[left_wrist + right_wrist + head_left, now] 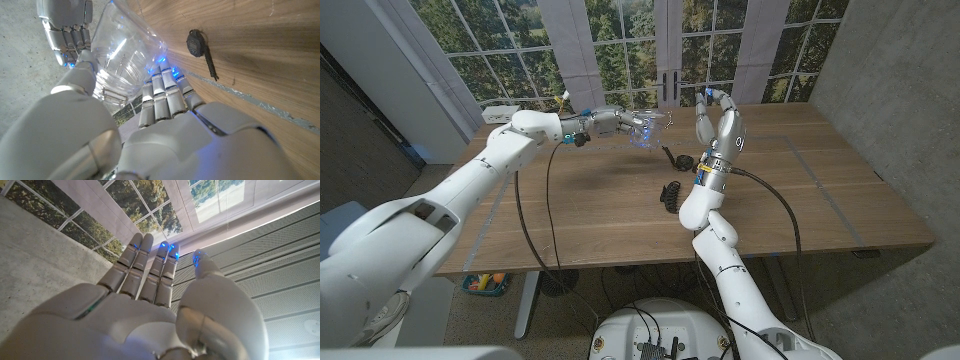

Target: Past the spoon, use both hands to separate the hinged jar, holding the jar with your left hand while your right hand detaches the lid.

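- Head view: the left hand [610,122] reaches out over the far part of the wooden table [800,200] and holds a clear jar [645,130] in its fingers, up off the tabletop. The right hand [720,128] stands upright just beside the jar, on its right, fingers spread apart and pointing up, with nothing in them; it is near the jar but not touching it. A black stopwatch [672,158] lies on the table below the jar, between the two hands, with a coil of black cable [670,192] nearer the robot.
- Left wrist view: the left hand [165,100] is wrapped around the jar [120,55], thumb on one side and fingers [160,92] on the other, the clear ribbed wall pressed between them. The right hand [67,27] shows beyond the jar, close to it. The stopwatch [200,50] lies on the wood, well apart from the jar.
- Right wrist view: the right hand [150,305] is raised toward the windows, fingers [137,260] straight and slightly apart, thumb out to the side, holding nothing.
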